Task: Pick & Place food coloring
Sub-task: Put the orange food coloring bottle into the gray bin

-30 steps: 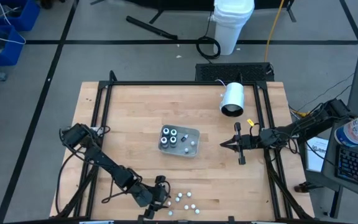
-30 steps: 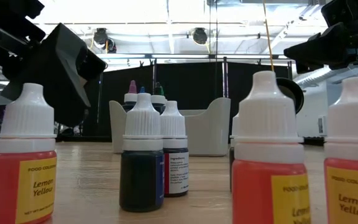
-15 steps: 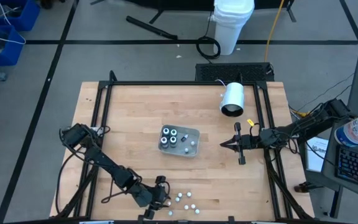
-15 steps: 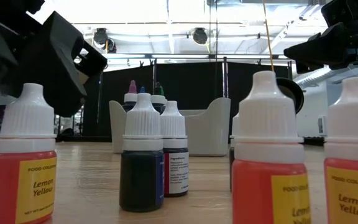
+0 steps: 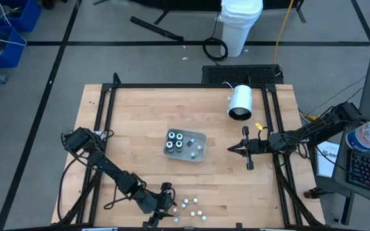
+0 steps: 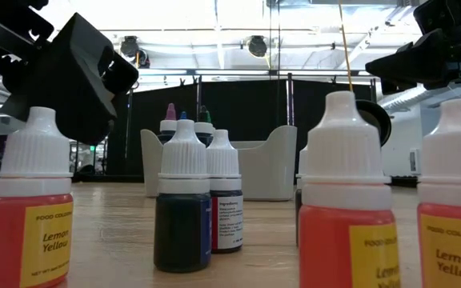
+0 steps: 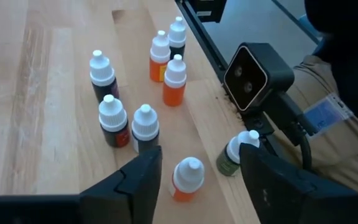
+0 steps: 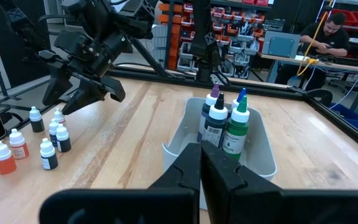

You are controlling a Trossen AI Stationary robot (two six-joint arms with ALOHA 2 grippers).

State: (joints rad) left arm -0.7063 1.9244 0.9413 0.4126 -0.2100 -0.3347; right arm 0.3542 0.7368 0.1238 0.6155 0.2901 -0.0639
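Observation:
Several small food coloring bottles (image 5: 191, 205) with white caps stand loose near the table's near edge. Larger bottles with coloured caps stand in the grey tray (image 5: 201, 154) at mid-table. My left gripper (image 7: 201, 165) is open and slants down over the loose group. Its fingers stand on either side of an orange bottle (image 7: 186, 180) without touching it. A green bottle (image 7: 230, 159) stands close beside one finger. My right gripper (image 5: 230, 149) hovers level to the right of the tray, shut and with nothing in it.
A white cylinder (image 5: 240, 102) lies on its side at the table's far right. The low camera (image 7: 253, 74) sits on the black frame rail at the near edge, right beside the loose bottles. Bare wood lies left of and behind the tray.
In the low view my left gripper's dark fingers have shifted up a little, staying over the left lemon-yellow bottle. No bottle has moved.

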